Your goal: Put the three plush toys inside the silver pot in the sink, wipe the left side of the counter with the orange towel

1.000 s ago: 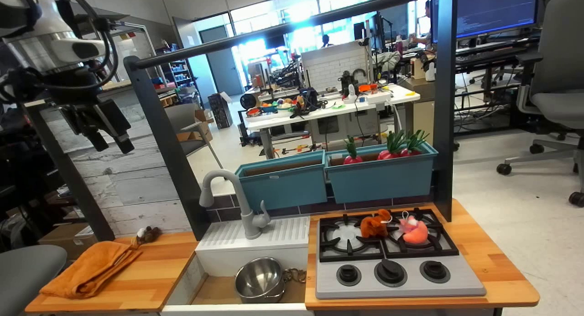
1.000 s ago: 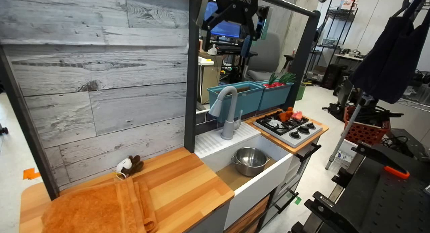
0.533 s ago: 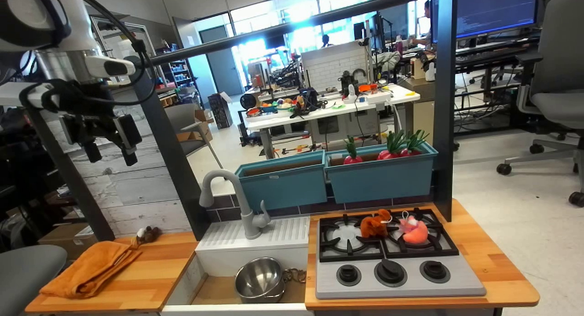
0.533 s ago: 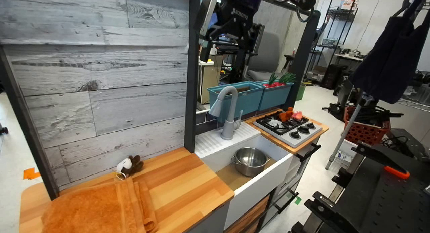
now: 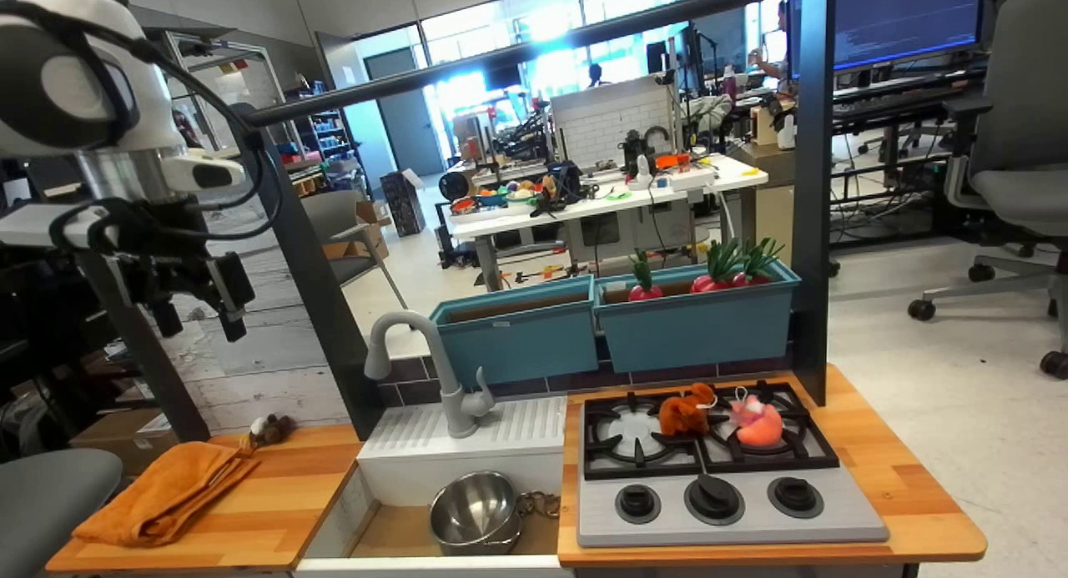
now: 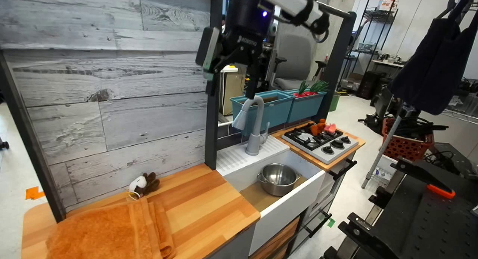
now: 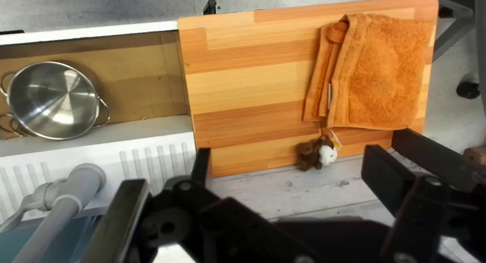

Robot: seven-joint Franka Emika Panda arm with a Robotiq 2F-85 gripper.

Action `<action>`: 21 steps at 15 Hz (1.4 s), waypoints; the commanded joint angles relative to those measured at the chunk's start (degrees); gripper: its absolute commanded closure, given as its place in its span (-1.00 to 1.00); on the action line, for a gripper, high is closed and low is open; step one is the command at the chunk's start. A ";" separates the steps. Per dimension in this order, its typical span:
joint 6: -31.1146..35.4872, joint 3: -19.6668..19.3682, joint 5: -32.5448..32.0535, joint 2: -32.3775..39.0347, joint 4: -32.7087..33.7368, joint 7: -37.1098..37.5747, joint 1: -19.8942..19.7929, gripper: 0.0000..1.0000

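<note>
the gripper point(image 5: 201, 324) hangs, fingers apart; below it, a brown-and-white plush toy point(image 7: 318, 153) lies beside the orange towel point(image 7: 383, 73).

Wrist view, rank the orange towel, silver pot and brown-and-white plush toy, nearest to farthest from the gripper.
1. Brown-and-white plush toy: back edge of the counter.
2. Orange towel: same counter, picture's right.
3. Silver pot: in the sink, picture's left.
</note>
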 commanded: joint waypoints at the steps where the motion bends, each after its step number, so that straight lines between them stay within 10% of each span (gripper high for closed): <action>1: -0.66 -3.57 -1.67 13.01 12.01 1.93 6.42 -1.00; 7: 8.04 -4.48 -0.37 30.76 29.89 0.56 10.23 -1.00; 8: 7.58 -5.35 -0.80 25.71 22.20 1.44 10.71 -1.00; 21: 14.40 -7.34 -2.31 43.12 39.03 1.96 14.20 -1.00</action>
